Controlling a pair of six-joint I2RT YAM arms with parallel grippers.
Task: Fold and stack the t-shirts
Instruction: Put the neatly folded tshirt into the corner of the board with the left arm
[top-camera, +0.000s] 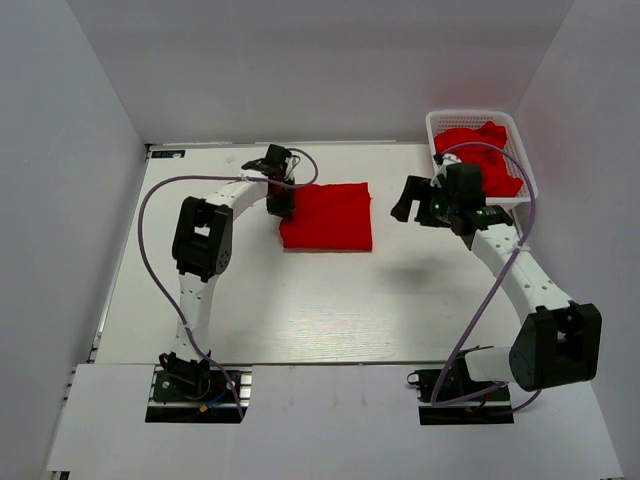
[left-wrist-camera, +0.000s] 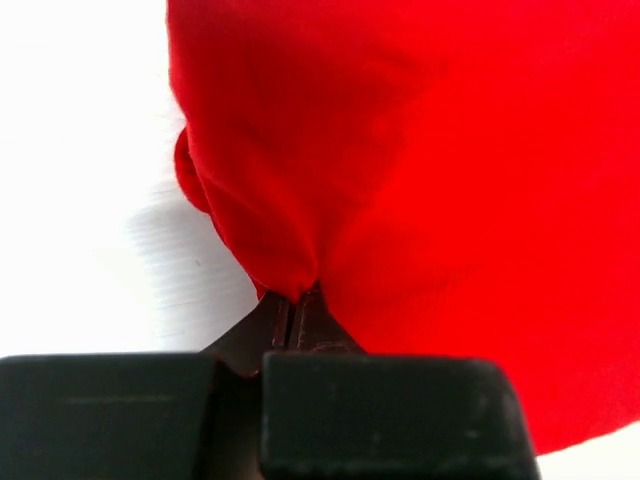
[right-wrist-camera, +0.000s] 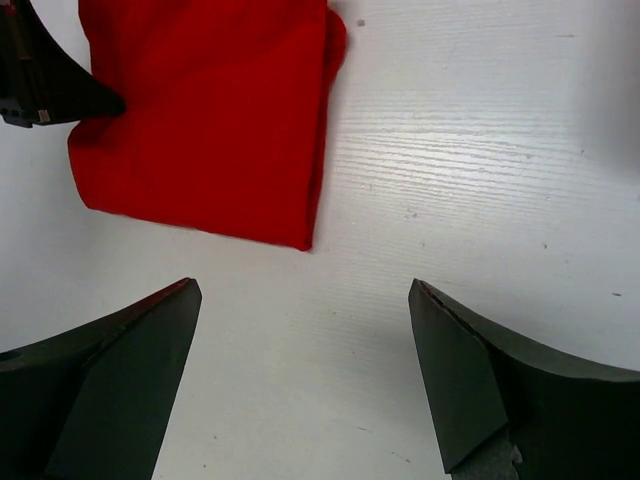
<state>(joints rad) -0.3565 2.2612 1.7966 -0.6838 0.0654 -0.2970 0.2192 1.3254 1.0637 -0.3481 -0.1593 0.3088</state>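
A folded red t-shirt (top-camera: 325, 217) lies flat on the white table, behind the middle. My left gripper (top-camera: 282, 208) sits at its left edge, jaws shut on a pinched fold of the cloth. In the left wrist view the shirt (left-wrist-camera: 450, 180) fills the middle and right of the frame and the left gripper (left-wrist-camera: 292, 300) bites its edge. More red t-shirts (top-camera: 480, 150) lie crumpled in the basket. My right gripper (top-camera: 420, 208) hovers open to the right of the folded shirt. The right wrist view shows the right gripper (right-wrist-camera: 300, 300) empty over bare table, with the shirt (right-wrist-camera: 200, 120) ahead to the left.
A white mesh basket (top-camera: 440, 125) stands at the back right corner, just behind my right arm. White walls close in the table on three sides. The left arm's dark fingers (right-wrist-camera: 50, 90) show at the shirt's far edge in the right wrist view.
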